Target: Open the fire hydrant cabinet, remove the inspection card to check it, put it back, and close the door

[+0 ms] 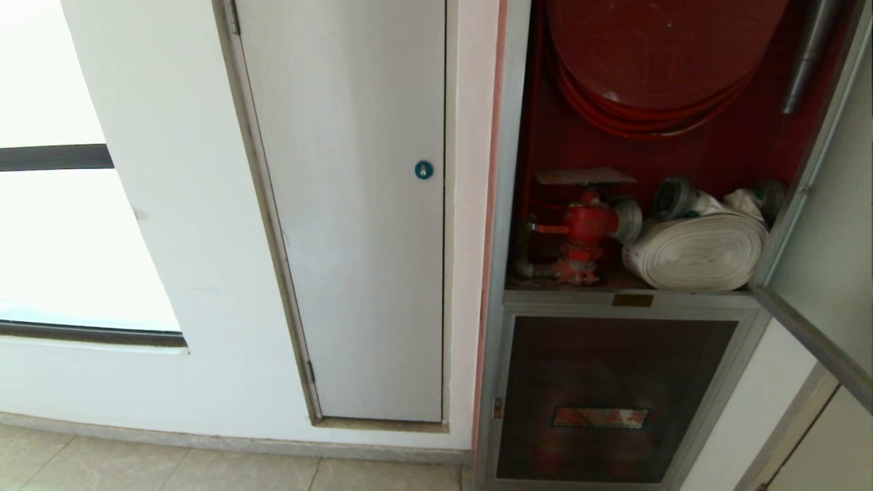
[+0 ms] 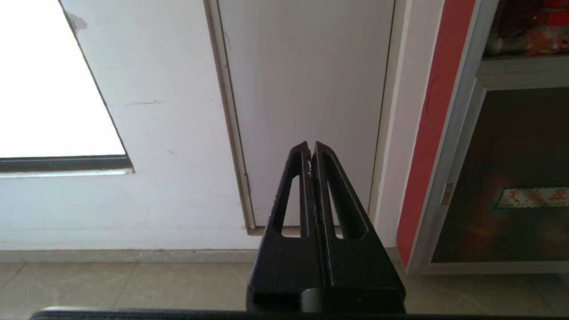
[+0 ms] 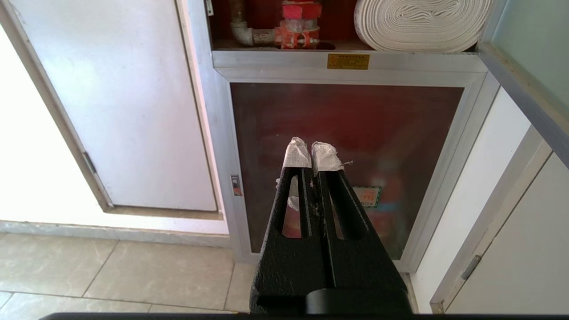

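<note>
Standing open, the cabinet (image 1: pixel 682 157) shows its red reel (image 1: pixel 655 61), valve (image 1: pixel 586 228) and rolled hose (image 1: pixel 699 249); its door (image 1: pixel 829 273) is swung out to the right. A card lies on top of the valve. The left hand (image 2: pixel 311 149) faces the grey panel door (image 2: pixel 306 89), fingers together and empty. The right hand (image 3: pixel 311 151), likewise pressed together and empty, points at the lower glass door (image 3: pixel 346 133).

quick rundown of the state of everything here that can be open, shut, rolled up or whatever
fire hydrant cabinet: open, inside showing
door: swung open to the right
lower glass door: shut
grey-white panel door: shut
white hose: rolled up, lying on the shelf
red hose reel: wound, hanging above
left hand: shut, empty, away from the cabinet
right hand: shut, empty, in front of the lower glass door
</note>
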You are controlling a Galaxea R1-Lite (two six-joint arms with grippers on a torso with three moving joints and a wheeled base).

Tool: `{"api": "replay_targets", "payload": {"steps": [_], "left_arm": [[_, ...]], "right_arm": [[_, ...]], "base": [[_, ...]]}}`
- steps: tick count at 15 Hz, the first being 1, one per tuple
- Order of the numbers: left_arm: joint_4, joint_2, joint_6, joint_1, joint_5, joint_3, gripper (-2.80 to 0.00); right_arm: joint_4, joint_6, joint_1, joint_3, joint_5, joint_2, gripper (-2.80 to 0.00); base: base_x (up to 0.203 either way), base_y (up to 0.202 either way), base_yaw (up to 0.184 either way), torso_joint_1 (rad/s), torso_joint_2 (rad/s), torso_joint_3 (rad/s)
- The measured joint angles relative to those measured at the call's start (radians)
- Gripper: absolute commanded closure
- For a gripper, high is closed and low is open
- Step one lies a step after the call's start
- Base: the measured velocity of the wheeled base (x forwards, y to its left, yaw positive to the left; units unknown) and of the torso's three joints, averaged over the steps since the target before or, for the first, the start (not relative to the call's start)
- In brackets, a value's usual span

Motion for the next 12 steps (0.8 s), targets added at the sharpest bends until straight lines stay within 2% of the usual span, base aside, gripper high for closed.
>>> {"api": "replay_targets", "payload": {"steps": [4,7,12], "left_arm": [[0.000,0.000,0.000,0.000,0.000,0.000,0.00],[0.000,0.000,0.000,0.000,0.000,0.000,0.00],[0.000,0.000,0.000,0.000,0.000,0.000,0.00]], "right_arm": [[0.022,-0.001,0.000,-0.026,-0.007,0.003,0.00],[0.056,-0.002,0.000,-0.157,-0.018,0.065,0.00],[0.038,0.001,0.001,-0.435,-0.174,0.336,0.00]], "base": [[0.000,0.000,0.000,0.000,0.00,0.000],[0.000,0.000,0.000,0.000,0.00,0.000],[0.000,0.000,0.000,0.000,0.00,0.000]]}}
